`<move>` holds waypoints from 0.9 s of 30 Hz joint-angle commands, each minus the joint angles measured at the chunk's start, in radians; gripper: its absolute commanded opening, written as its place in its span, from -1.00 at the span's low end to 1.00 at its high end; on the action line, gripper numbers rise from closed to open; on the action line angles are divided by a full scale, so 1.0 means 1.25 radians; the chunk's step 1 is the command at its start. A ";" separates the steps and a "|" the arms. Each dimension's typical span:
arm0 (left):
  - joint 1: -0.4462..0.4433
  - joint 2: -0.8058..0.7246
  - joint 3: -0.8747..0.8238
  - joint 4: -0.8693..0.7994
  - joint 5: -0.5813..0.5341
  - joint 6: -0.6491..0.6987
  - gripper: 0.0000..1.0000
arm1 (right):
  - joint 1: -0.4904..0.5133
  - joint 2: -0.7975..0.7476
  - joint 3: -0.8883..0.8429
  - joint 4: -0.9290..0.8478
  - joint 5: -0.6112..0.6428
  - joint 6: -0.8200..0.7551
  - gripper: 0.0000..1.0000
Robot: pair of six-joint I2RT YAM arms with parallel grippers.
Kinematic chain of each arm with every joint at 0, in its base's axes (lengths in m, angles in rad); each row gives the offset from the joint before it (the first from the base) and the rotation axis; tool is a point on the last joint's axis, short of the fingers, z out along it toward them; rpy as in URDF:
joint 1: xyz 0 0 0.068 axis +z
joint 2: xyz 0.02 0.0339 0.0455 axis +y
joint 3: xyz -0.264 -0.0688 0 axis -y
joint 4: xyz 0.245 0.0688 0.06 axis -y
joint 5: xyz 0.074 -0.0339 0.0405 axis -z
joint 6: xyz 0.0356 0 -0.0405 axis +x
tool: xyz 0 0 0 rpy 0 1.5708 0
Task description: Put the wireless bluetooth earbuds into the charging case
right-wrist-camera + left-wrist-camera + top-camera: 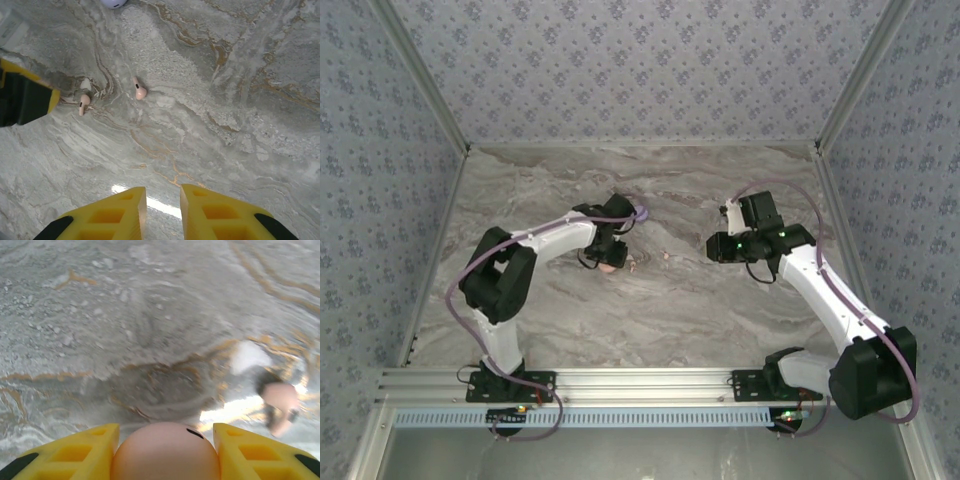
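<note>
Two earbuds lie loose on the table point(240, 125), neither one in a case: one earbud point(82, 103) sits just beside a finger of your left gripper point(166, 430), and the other earbud point(139, 90) lies a little further out, apart from it. Your left gripper has its yellow fingers on either side of the pink case point(165, 455), and both look pressed to its flanks, so I judge it gripped. That probably serves to steady the case near the earbuds while the other arm brings them over. Your right gripper point(162, 190) hovers above the table, nearly closed with a narrow gap and nothing in it. I read that as a width set for something as small as an earbud, and it looks down on both of them with no obstacle between. You cannot tell from the left wrist view whether the pink case's lid is up, since only its rounded top and a small dark mark show. The pink shape to its right is too blurred to call with certainty, though it is probably an earbud. A lilac case point(114, 2) is cut off by the top edge of the right wrist view, so its state is unknown. In the top view the left arm covers most of the pink case.
</note>
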 commanded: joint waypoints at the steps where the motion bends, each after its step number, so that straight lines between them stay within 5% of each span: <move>1: -0.047 -0.049 -0.007 -0.043 -0.015 0.046 -0.09 | -0.018 -0.010 -0.017 0.006 0.009 0.008 -0.45; 14: -0.206 0.056 0.068 0.002 0.046 0.121 -0.06 | -0.082 -0.016 -0.052 0.000 -0.001 0.005 -0.45; 27: -0.218 0.109 0.080 0.002 0.070 0.142 0.06 | -0.142 -0.028 -0.071 -0.003 -0.030 0.005 -0.41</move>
